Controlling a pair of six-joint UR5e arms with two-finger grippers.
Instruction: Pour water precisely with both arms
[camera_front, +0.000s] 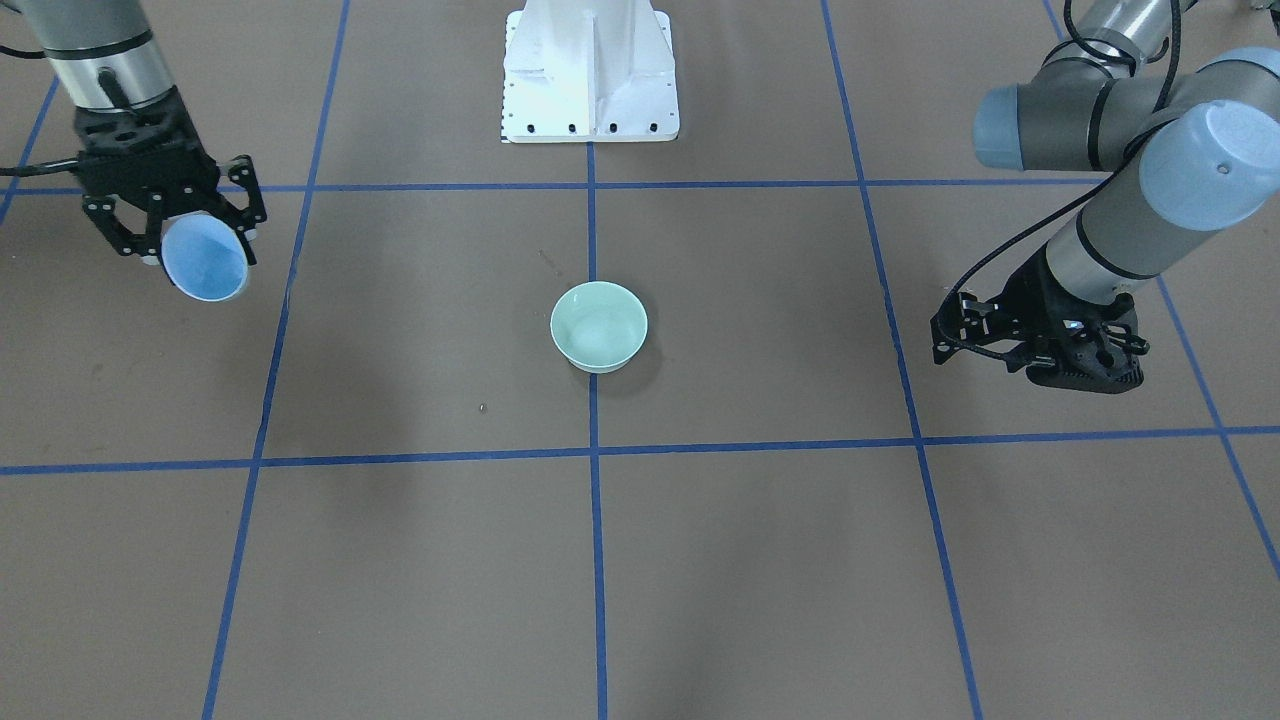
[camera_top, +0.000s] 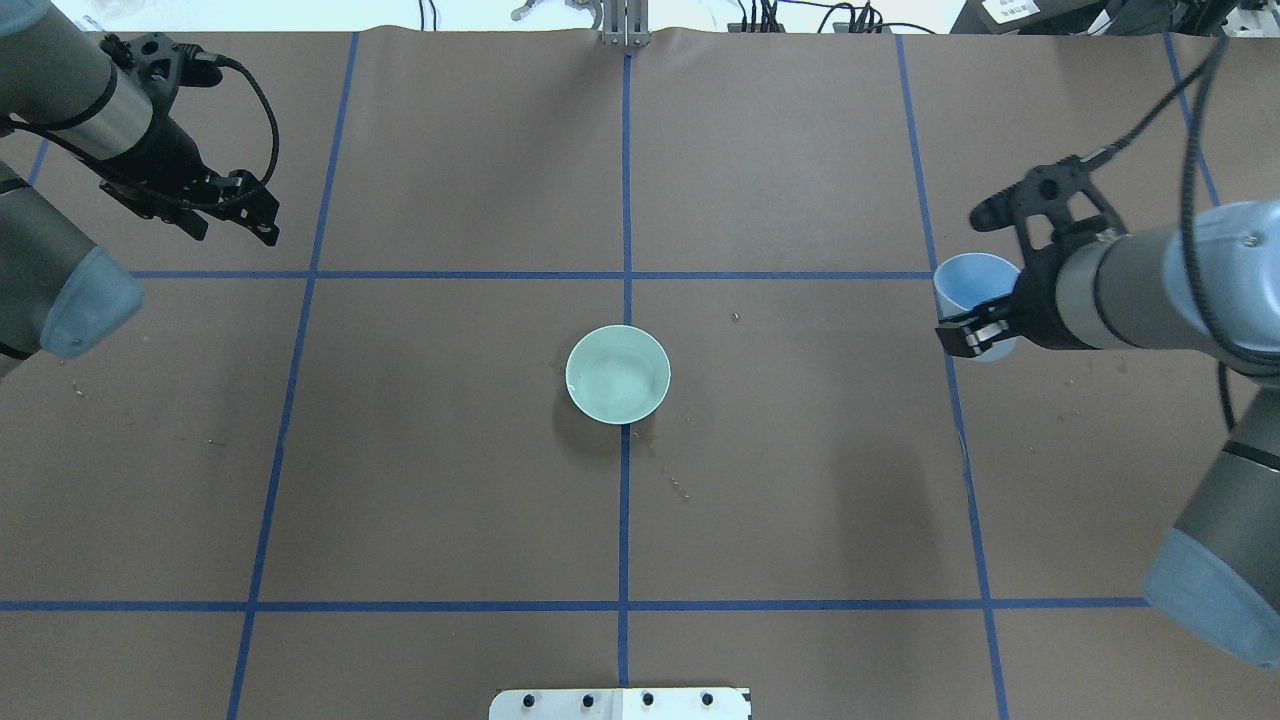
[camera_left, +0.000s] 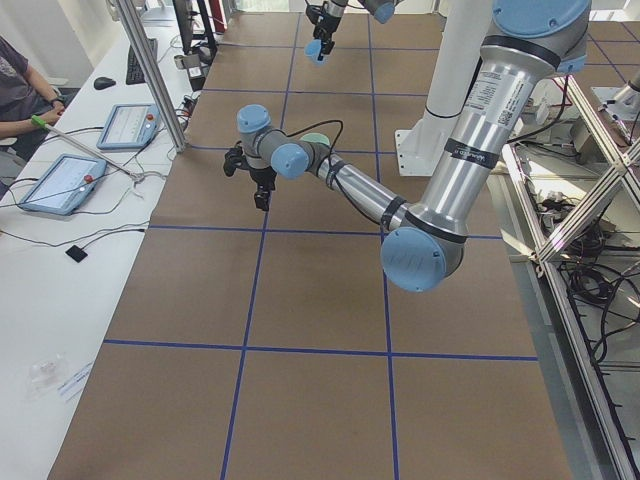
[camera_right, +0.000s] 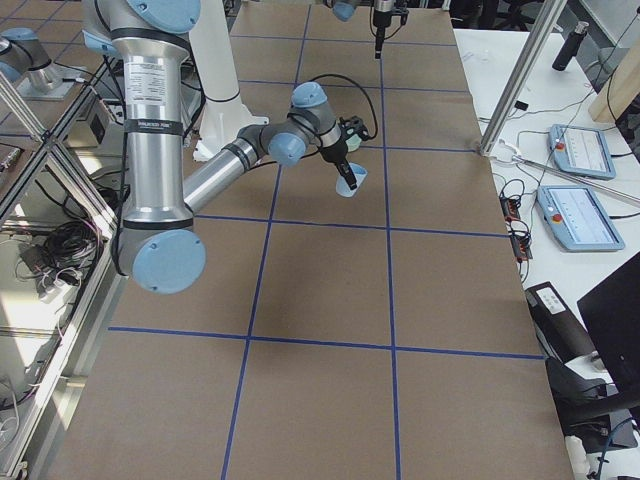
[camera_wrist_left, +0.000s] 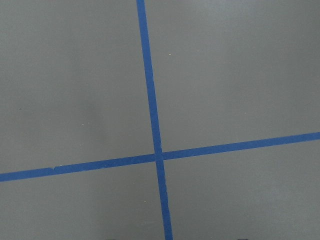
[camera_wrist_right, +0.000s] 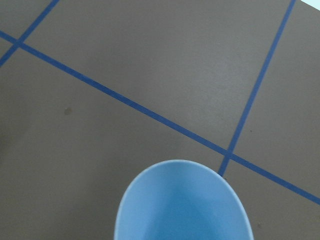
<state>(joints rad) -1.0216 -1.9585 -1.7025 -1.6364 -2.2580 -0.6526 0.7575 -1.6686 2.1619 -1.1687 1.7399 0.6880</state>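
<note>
Right jaws closed around wall of blue cup (camera_front: 205, 262), cup tilted, well apart from green bowl (camera_front: 598, 325) at centre of desk (camera_front: 400, 560). Water: only faint glint in bowl, I think. Left jaws hold nothing; wide open. Cup probably light, thin, smooth: grip mid-wall, gently.

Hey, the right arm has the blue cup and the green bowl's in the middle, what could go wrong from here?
1. The blue cup in the right pincer hangs over bare table, away from the green bowl; anything in it could slosh out in transit.
2. The bowl stands free, so a low approach could knock it.
3. Small marks beside the bowl may be spilled drops; a pour could miss.
</note>
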